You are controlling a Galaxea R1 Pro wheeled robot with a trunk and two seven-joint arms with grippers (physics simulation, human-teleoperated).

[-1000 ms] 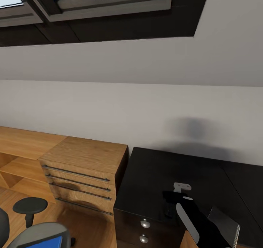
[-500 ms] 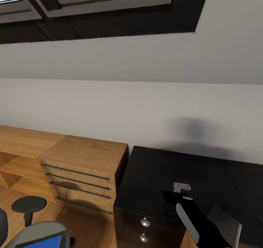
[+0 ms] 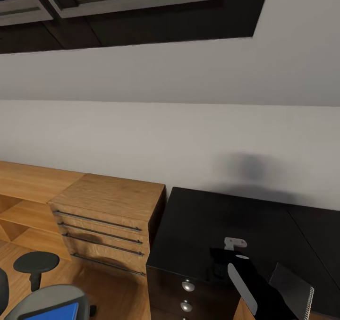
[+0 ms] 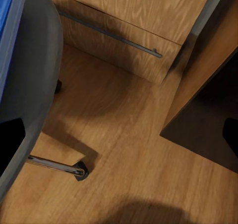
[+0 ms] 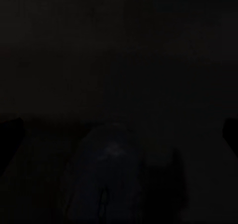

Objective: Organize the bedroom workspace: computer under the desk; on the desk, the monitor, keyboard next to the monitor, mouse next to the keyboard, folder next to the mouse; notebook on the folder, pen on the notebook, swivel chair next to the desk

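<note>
The black desk (image 3: pixel 212 221) with silver-knobbed drawers stands at the lower right. My right gripper (image 3: pixel 220 262) hovers low over its top, and a thin grey spiral-edged notebook (image 3: pixel 290 286) is beside the arm. In the dark right wrist view the right gripper (image 5: pixel 119 130) is open, fingertips wide apart, with a dim rounded lump, apparently the mouse (image 5: pixel 106 177), between them on the desk. The grey swivel chair (image 3: pixel 47 303) at lower left carries the blue folder (image 3: pixel 54 312). My left gripper (image 4: pixel 119 137) is open above the floor, next to the chair seat (image 4: pixel 34 75) and the folder (image 4: pixel 7 30).
A light wooden drawer cabinet (image 3: pixel 106 216) with bar handles stands against the desk's left side, with low wooden shelving (image 3: pixel 23 202) further left. The chair's black armrest (image 3: pixel 36 262) and chrome base leg (image 4: pixel 57 167) stand over the wooden floor (image 4: pixel 129 149). Sloped wall and skylights rise behind.
The whole head picture has drifted slightly, so the camera moved. The right arm and the notebook keep their places on the desk.
</note>
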